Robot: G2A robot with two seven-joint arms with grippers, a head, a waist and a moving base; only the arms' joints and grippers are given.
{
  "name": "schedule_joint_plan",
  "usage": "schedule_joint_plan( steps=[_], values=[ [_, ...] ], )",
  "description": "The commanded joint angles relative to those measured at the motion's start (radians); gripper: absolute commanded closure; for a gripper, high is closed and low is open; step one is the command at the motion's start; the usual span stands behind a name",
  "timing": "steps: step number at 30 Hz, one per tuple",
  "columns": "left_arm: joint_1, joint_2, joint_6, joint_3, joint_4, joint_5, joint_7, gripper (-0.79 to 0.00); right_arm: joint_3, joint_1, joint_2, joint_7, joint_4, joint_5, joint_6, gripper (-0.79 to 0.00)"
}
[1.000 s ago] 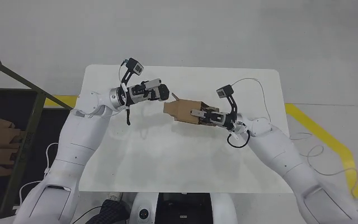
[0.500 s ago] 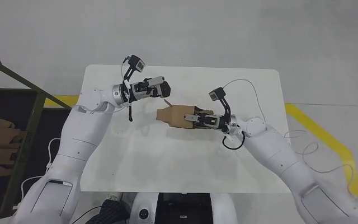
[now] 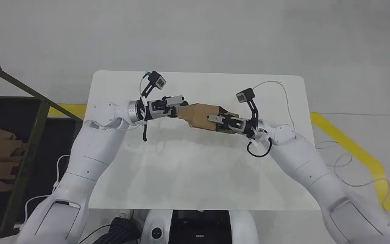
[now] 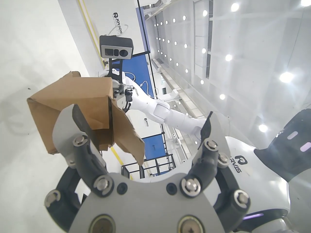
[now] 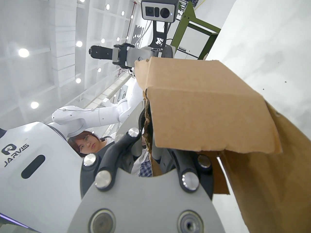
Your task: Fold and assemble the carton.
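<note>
Carton of brown corrugated cardboard, partly erected, is located over the middle of the white rectangular table, lying lengthwise between the two arms.

Right gripper: clenched on the carton at the end nearer the right arm. In the right wrist view, a raw cardboard edge passes between the fingers of the right gripper. The carton extends away from it, with one folded panel facing the camera and a loose flap alongside.

Left gripper: released, positioned at the opposite end of the carton. In the left wrist view, the left gripper has its fingers spread wide. One finger overlaps the open end of the carton; whether it presses on the cardboard cannot be determined. The other finger stands well apart from the carton. A loose end flap projects into the gap between the two fingers.

Surroundings: a dark green metal frame stands beside the table on the left arm's side. A yellow floor stripe runs on the right arm's side.
</note>
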Motion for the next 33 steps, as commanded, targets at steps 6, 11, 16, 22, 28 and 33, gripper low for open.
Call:
schedule_joint_plan(
  steps=[6,11,16,22,28,33],
  values=[
    [-0.003,-0.002,0.006,0.012,-0.002,0.009,0.006,-0.785,0.003,-0.004,0.002,-0.004,-0.003,0.001,-0.004,0.0],
    [-0.014,-0.001,-0.01,0.004,0.004,0.041,0.029,-0.785,0.006,-0.009,0.004,-0.007,-0.002,0.002,-0.007,0.0],
    [-0.016,0.007,-0.04,-0.021,-0.007,0.116,0.064,-0.785,0.012,-0.014,0.009,-0.013,-0.006,-0.003,-0.013,0.0],
    [0.015,0.024,-0.063,-0.044,-0.078,0.265,0.062,-0.785,0.019,-0.019,0.013,-0.018,0.0,-0.003,-0.018,0.0],
    [0.057,0.04,-0.061,-0.055,-0.167,0.45,0.106,-0.785,0.02,-0.019,0.014,-0.016,0.005,-0.003,-0.016,0.0],
    [0.084,0.047,-0.037,-0.066,-0.208,0.533,0.167,-0.785,0.02,-0.019,0.013,-0.019,0.007,-0.006,-0.019,0.0]
  ],
)
